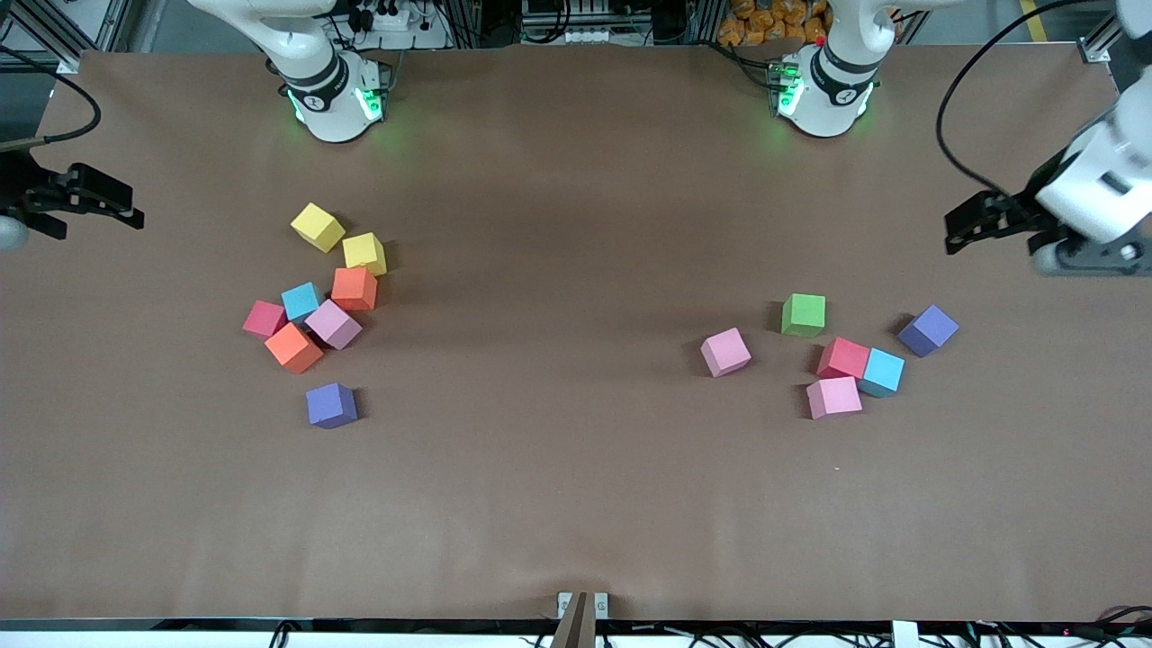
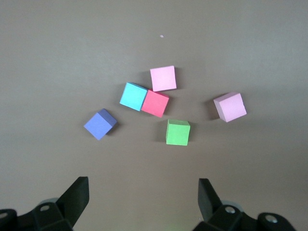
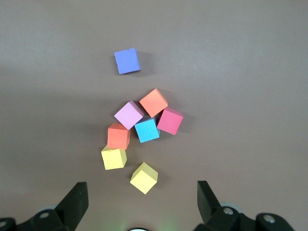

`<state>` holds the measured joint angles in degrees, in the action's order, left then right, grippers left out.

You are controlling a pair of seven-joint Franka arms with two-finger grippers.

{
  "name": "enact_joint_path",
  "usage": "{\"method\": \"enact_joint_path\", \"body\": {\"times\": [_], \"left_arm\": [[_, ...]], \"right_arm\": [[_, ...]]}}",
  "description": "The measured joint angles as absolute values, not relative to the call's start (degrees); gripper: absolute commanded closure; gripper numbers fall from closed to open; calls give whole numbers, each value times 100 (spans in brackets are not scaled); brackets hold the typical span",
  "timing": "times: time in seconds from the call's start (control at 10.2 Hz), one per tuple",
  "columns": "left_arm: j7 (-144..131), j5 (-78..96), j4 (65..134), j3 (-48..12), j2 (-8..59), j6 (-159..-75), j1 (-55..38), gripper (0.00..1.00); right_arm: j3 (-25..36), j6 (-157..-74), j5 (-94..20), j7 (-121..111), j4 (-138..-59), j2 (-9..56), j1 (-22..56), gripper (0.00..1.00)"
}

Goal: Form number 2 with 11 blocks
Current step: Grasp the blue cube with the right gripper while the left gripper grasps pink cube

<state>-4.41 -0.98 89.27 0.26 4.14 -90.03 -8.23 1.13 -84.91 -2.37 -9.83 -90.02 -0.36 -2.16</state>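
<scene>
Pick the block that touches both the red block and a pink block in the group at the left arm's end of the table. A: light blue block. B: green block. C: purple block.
A: the light blue block sits against the red block and the pink block, while the green and purple ones stand apart.

You have a plain brown surface (image 1: 576, 504) under matte single-colour blocks, none patterned. At the right arm's end: two yellow cubes (image 1: 317, 226), two orange blocks (image 1: 355, 288), one light blue (image 1: 301, 301), one red-pink (image 1: 264, 319), one lilac-pink (image 1: 333, 324), one purple (image 1: 330, 405). At the left arm's end: green (image 1: 803, 315), purple (image 1: 928, 329), red (image 1: 843, 358), light blue (image 1: 881, 372), two pink (image 1: 833, 397). Both hands (image 1: 967, 225) are black, on white arms.
</scene>
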Motion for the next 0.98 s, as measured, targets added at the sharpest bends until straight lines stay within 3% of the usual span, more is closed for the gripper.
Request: {"method": "enact_joint_path", "body": {"times": [0.2, 0.49, 0.98], "left_arm": [[-449, -98, 8952, 23, 942, -9235, -1158, 0], [-1341, -96, 8975, 25, 1797, -9694, -1528, 0], [-2135, 344, 9460, 24, 2515, -11133, -1882, 0]], "right_arm": [[99, -8478, -265, -991, -8987, 190, -195, 0], [35, -8777, -846, -1029, -8986, 1188, 46, 0], [-20, -11228, -975, -1114, -8910, 3042, 758, 0]]}}
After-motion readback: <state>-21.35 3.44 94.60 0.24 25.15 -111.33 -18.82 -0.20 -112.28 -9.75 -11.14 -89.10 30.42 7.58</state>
